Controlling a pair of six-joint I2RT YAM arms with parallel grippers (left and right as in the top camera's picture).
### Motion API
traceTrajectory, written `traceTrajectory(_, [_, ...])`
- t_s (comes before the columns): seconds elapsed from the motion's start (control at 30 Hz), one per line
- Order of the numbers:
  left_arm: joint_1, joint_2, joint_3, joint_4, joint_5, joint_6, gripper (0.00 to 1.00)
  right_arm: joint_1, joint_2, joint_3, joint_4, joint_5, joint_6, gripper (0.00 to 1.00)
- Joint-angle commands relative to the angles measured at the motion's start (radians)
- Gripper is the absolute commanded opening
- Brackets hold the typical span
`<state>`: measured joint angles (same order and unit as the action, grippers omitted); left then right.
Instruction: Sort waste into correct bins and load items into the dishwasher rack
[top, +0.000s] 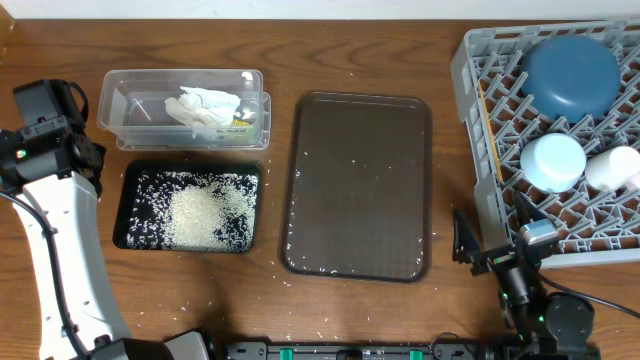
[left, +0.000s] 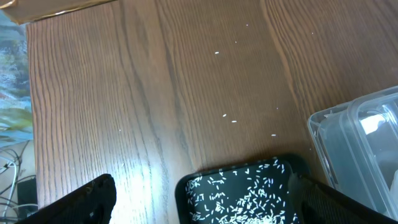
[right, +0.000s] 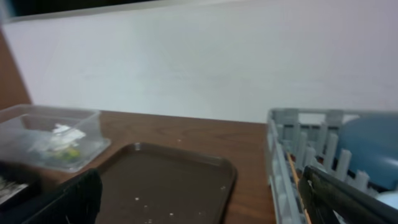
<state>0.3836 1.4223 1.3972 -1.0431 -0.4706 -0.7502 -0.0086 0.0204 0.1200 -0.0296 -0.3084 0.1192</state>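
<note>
- on the left side of the table (top: 440, 60), the clear tub (top: 130, 95) held the crumpled white napkin (top: 205, 108) and the small yellow-green wrapper (top: 243, 120).
- right beside it, nearer the robot, the black tray (top: 128, 172) held most of the rice (top: 200, 215).
- a few grains lay on the brown serving tray (top: 360, 150).
- in the grey rack (top: 470, 70) on the right sat the dark-blue dish (top: 570, 75), the light-blue bowl (top: 553, 162) and the cream cup (top: 612, 168).
- the chopsticks (top: 487, 120) lay along the rack's left side.
- the left gripper (left: 200, 182) was wide open and empty, over the black tray's edge.
- the right gripper (right: 200, 173) was wide open and empty too, by the rack's near corner.
</note>
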Motion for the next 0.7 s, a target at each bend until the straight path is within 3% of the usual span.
traceTrajectory(0.0, [0.003,0.003,0.003,-0.003,-0.008,0.013,0.91,0.008,-0.015,-0.063,0.076,0.092,0.048,0.99])
traceTrajectory(0.1, [0.003,0.003,0.003,-0.003,-0.008,0.013,0.91,0.008,-0.015,-0.117,0.163,0.13,0.048,0.99])
traceTrajectory(0.27, [0.003,0.003,0.003,-0.003,-0.008,0.013,0.91,0.008,-0.015,-0.114,0.135,0.222,0.048,0.99])
traceTrajectory(0.47, [0.003,0.003,0.003,-0.003,-0.008,0.013,0.91,0.008,-0.015,-0.114,-0.05,0.256,0.048,0.99])
traceTrajectory(0.67, [0.003,0.003,0.003,-0.003,-0.008,0.013,0.91,0.008,-0.009,-0.114,-0.041,0.259,0.048,0.99])
